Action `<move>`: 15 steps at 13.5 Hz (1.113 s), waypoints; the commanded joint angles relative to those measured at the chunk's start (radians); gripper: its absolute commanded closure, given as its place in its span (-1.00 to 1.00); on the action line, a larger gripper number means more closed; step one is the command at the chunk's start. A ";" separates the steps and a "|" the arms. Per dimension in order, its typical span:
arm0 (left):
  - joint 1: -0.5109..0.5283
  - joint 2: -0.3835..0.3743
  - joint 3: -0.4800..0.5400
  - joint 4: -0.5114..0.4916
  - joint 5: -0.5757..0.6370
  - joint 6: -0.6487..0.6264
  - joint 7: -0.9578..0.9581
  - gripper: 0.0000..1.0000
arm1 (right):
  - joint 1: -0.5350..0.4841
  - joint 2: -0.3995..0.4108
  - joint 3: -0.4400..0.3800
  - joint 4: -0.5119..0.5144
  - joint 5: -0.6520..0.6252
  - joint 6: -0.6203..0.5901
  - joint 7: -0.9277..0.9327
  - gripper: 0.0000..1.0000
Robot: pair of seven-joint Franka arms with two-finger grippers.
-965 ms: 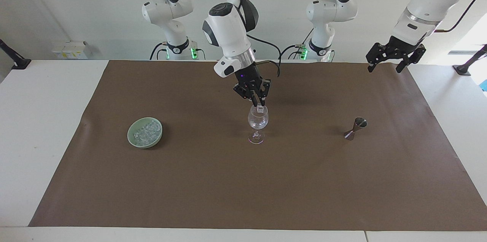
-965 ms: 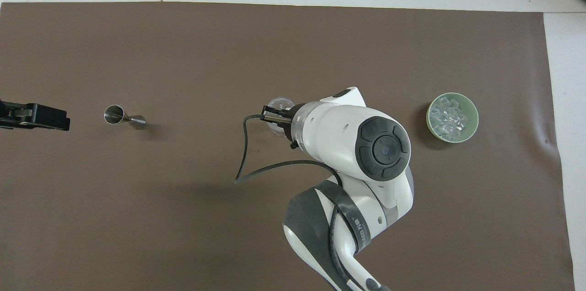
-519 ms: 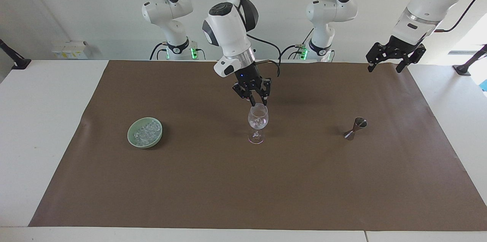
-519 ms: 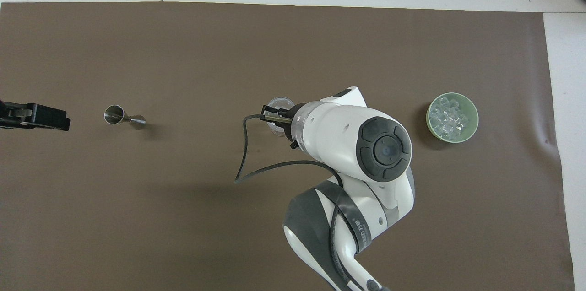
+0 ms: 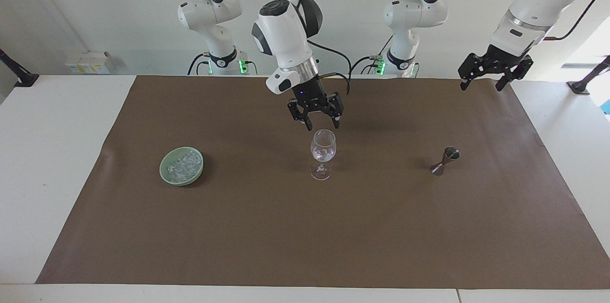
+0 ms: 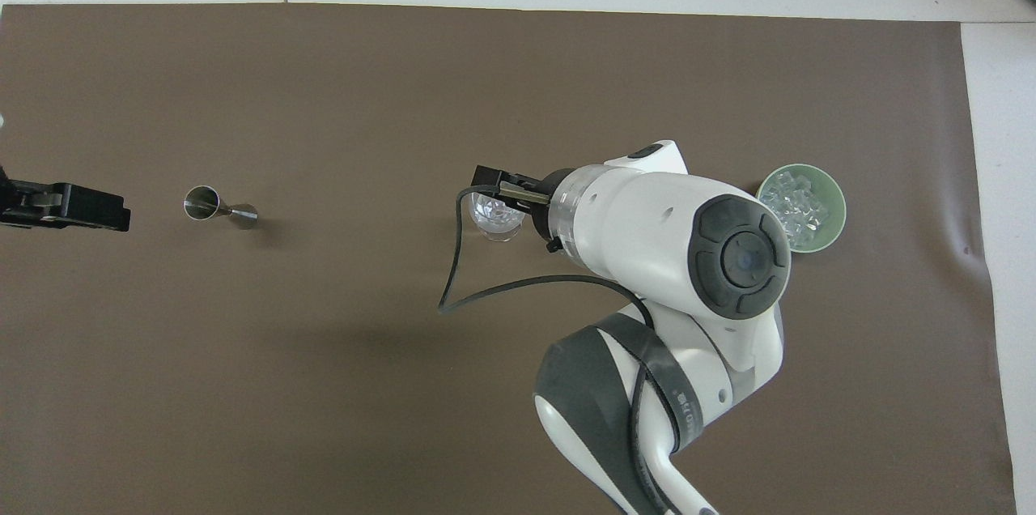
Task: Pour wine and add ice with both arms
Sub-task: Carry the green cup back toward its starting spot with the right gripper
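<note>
A clear stemmed wine glass (image 5: 323,153) stands upright near the middle of the brown paper mat (image 5: 305,227) that covers the white desk (image 5: 52,150). Clear ice shows inside its bowl.

The right arm's black 2-finger hand (image 5: 323,124) hangs over the glass, just above its rim and clear of it, fingers spread apart and holding nothing. In the overhead view the same hand (image 6: 502,187) covers part of the glass (image 6: 494,217).

A shallow pale green bowl (image 5: 181,166) sits on the mat toward the right arm's end of the desk, well apart from the glass, with a heap of small glassy ice cubes (image 5: 183,164) in it. From overhead the white arm hides one edge of the bowl (image 6: 813,207).

A small steel hourglass-shaped jigger (image 5: 445,161) rests on the mat toward the left arm's end, upright, its open mouth up.

The left arm's hand (image 5: 481,85) waits in the air over the mat's edge at that end, fingers apart and empty.
</note>
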 commanded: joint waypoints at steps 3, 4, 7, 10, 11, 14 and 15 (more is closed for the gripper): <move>-0.015 -0.029 0.009 -0.031 -0.010 0.005 0.011 -1.00 | -0.091 -0.120 0.007 -0.048 -0.079 -0.209 -0.080 -1.00; -0.015 -0.029 0.009 -0.031 -0.010 0.005 0.011 -1.00 | -0.108 -0.145 0.007 -0.065 -0.107 -0.256 -0.105 -1.00; -0.014 -0.029 0.009 -0.031 -0.010 0.005 0.013 -1.00 | -0.171 -0.209 0.007 -0.124 -0.134 -0.336 -0.269 -1.00; -0.015 -0.029 0.009 -0.031 -0.010 0.003 0.013 -1.00 | -0.222 -0.226 0.005 -0.115 -0.134 -0.390 -0.354 -1.00; -0.015 -0.029 0.009 -0.031 -0.010 0.002 0.011 -1.00 | -0.237 -0.231 0.005 -0.110 -0.134 -0.393 -0.354 -1.00; -0.015 -0.029 0.009 -0.031 -0.010 -0.001 0.005 -1.00 | -0.260 -0.215 -0.001 -0.050 -0.147 -0.482 -0.356 -1.00; -0.015 -0.029 0.009 -0.031 -0.010 -0.004 0.004 -1.00 | -0.271 -0.205 -0.002 -0.026 -0.159 -0.496 -0.360 -1.00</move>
